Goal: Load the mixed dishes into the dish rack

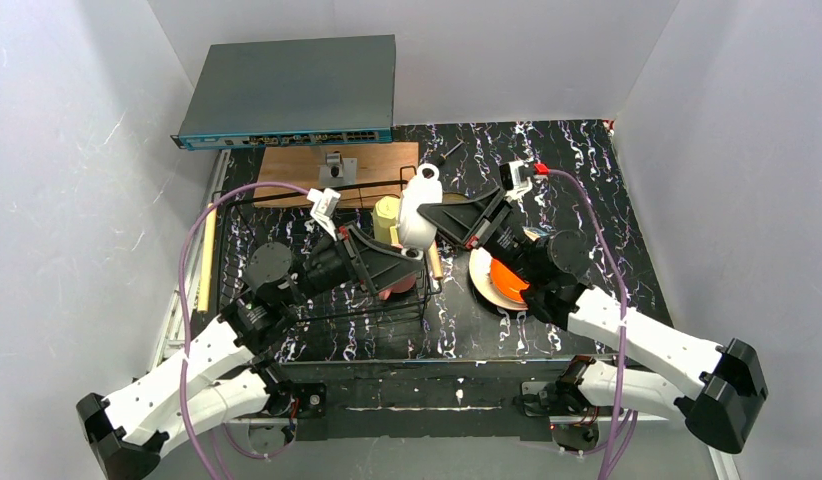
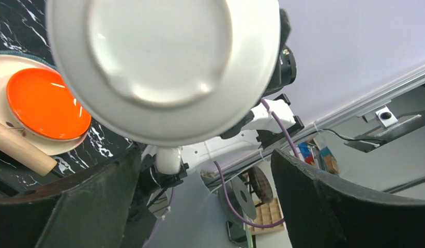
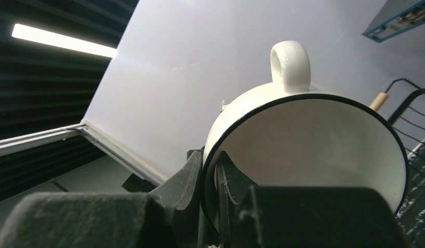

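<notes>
Right jaws pinch the glossy white cup (image 1: pixel 419 215) by its dark-edged rim, over the black wire rack's (image 1: pixel 367 316) far corner. Left jaws gape wide, empty, at the rack.

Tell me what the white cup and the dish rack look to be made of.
White cup: glossy white with a thin dark rim line, so likely enamelled metal, possibly glazed ceramic. Dish rack: thin black wire, probably coated metal; its rod handle looks like pale bare wood.

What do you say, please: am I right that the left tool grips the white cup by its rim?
Not quite: the right tool grips the white cup by its rim, as the right wrist view shows; the left tool stands open.
</notes>
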{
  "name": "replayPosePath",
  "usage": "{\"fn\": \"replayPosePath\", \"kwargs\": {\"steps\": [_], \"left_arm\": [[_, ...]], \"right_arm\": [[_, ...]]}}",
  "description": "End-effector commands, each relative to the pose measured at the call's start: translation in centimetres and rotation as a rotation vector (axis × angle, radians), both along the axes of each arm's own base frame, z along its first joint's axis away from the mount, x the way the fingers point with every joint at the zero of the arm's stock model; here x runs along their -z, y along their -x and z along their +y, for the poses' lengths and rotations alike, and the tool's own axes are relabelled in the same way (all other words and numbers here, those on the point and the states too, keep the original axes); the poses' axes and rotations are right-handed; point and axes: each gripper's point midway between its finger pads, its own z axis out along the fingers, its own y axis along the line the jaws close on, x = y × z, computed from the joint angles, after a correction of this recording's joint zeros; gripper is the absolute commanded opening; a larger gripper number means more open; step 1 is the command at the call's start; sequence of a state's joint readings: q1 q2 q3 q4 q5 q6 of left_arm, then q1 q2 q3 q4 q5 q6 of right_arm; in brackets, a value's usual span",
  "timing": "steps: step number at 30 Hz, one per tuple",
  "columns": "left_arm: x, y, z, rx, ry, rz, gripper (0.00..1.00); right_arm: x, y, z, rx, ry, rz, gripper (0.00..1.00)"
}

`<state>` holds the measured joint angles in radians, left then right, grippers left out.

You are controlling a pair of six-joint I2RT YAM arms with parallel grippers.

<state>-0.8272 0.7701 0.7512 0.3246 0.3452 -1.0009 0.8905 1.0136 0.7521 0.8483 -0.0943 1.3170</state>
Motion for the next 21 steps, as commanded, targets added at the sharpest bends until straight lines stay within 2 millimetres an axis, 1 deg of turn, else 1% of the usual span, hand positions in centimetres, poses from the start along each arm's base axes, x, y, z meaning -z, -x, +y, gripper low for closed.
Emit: {"fn": "replayPosePath", "kwargs": {"steps": [1,6,9,12,13,15,17,19,21], "left_arm": [[-1.3,-0.5,1.3,-0.076,0.037,-0.076,0.86],[-1.7,-0.5,1.7,-0.093,0.044,-0.111,0.69],[-1.8,-0.5,2.0,-0.107,0.035,-0.124,0.61],[-1.8,-0.8,2.3,-0.134,0.033,-0.124,0.47],[-1.8,-1.0,2.4,-0.144,0.029,-0.123,0.45],[-1.7,-1.2,2.6,-0.160,0.022,-0.118,0.44],[-1.7,-1.3,2.8,-0.175,0.017,-0.114,0.42],[-1.6,-1.4,2.9,-0.188,0.010,-0.113,0.34],[-1.5,-1.5,3.3,-0.204,-0.004,-0.114,0.22]], "right_arm": [[-8.5,4.2,-3.8,-0.070,-0.313,-0.159,0.01],[-7.5,3.6,-2.9,-0.072,-0.315,-0.098,0.01],[-7.2,3.7,-2.4,-0.089,-0.325,-0.083,0.01],[-6.9,3.6,-1.8,-0.091,-0.322,-0.069,0.01],[-6.7,3.6,-1.6,-0.095,-0.318,-0.066,0.01],[-6.6,3.7,-1.1,-0.105,-0.314,-0.061,0.01],[-6.4,3.4,-0.7,-0.098,-0.317,-0.042,0.01],[-6.2,3.3,-0.2,-0.101,-0.313,-0.029,0.01],[-5.9,3.3,0.3,-0.107,-0.305,-0.023,0.01]]}}
